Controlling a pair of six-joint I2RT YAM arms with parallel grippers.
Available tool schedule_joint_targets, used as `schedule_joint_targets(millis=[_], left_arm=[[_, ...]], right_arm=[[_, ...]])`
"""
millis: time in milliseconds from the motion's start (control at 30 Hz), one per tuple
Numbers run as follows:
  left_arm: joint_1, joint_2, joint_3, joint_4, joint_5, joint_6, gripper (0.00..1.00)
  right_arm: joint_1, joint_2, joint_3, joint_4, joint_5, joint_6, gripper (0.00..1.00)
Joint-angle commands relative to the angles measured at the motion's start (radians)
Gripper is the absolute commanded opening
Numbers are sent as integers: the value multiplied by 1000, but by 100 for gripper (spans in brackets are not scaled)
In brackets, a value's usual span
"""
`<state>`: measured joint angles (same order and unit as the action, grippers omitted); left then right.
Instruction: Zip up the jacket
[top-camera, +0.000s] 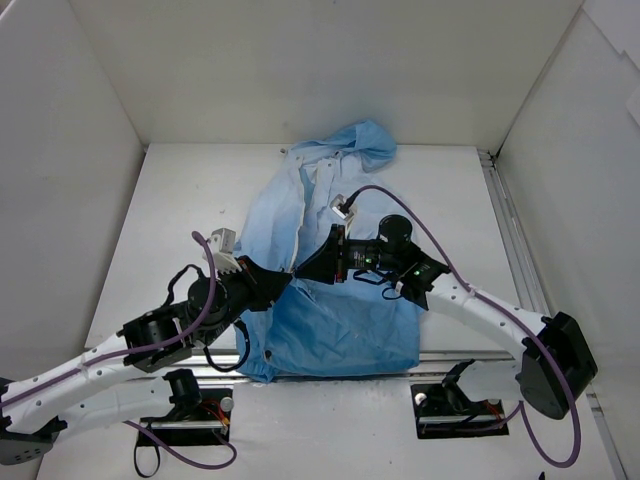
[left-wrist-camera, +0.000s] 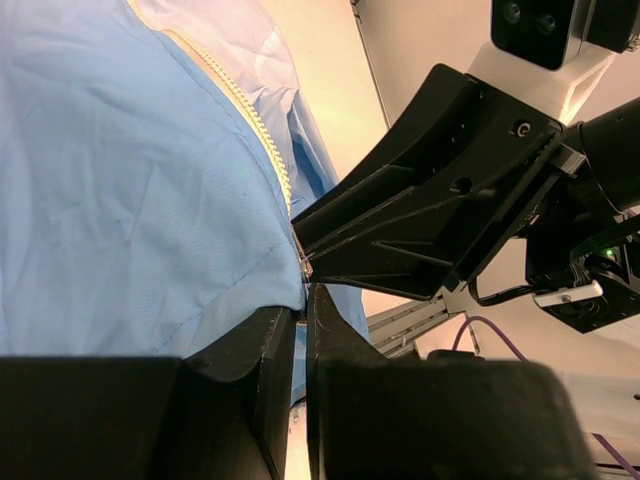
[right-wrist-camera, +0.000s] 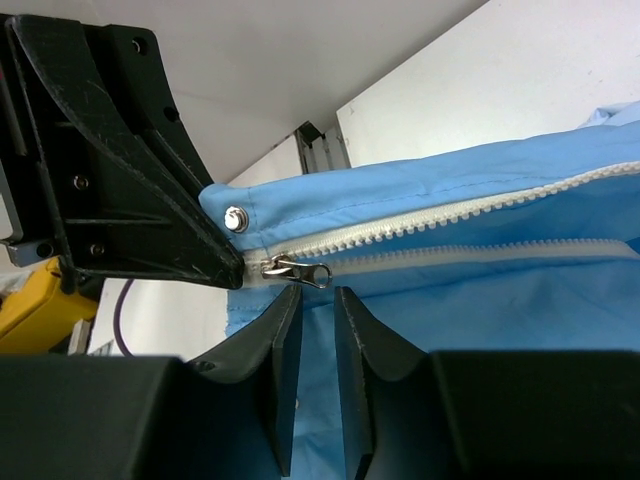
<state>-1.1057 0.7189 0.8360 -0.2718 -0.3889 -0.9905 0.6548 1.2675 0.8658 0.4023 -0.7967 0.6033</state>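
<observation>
The jacket (top-camera: 340, 320) lies spread in the middle of the white worktop (top-camera: 180, 200), hood (top-camera: 365, 140) toward the far wall and hem toward the arm bases; its front is parted higher up, showing a paler lining. Both arms reach in from either side and meet over the lower front, tip to tip. The left gripper (top-camera: 288, 281) is clenched on the jacket at the very foot of the zipper, just beside a metal snap (right-wrist-camera: 236, 219); the cloth there is raised off the worktop. The right gripper (top-camera: 303, 268) faces it; its jaws stand a narrow way apart with blue cloth showing through the gap, and the small metal zipper pull (right-wrist-camera: 296, 270) sits just past its fingertips (right-wrist-camera: 288, 300), not visibly pinched. From the pull the two rows of white zipper teeth (right-wrist-camera: 450, 215) run away along the front, separated. Purple cables (top-camera: 440, 240) loop along both arms.
</observation>
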Motion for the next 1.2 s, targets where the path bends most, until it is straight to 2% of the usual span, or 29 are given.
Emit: schedule_joint_targets(millis=[0, 33, 133, 467, 500, 600, 700, 800, 867, 1167], left_arm=[[3, 1, 25, 111, 8, 13, 0], [3, 4, 26, 109, 10, 13, 0], [3, 10, 31, 97, 15, 10, 0], [3, -24, 17, 75, 7, -7, 0], [3, -27, 14, 83, 7, -5, 0], [3, -32, 15, 98, 15, 6, 0], [3, -30, 21, 105, 28, 24, 0], [3, -29, 21, 123, 41, 42, 0], [3, -27, 25, 144, 48, 59, 0], [3, -10, 6, 261, 90, 107, 0]], right_arm=[[2, -2, 36, 99, -21, -2, 16], [3, -5, 36, 102, -21, -2, 15], [3, -16, 38, 102, -19, -7, 1], [-15, -60, 39, 69, -32, -7, 0], [-30, -63, 29, 67, -30, 16, 1], [-76, -56, 9, 76, -61, 58, 24], [-106, -45, 10, 105, -98, 90, 36], [-110, -19, 38, 122, -122, 108, 44], [-109, 3, 61, 139, -147, 125, 48], [-110, 29, 84, 213, -208, 171, 50]])
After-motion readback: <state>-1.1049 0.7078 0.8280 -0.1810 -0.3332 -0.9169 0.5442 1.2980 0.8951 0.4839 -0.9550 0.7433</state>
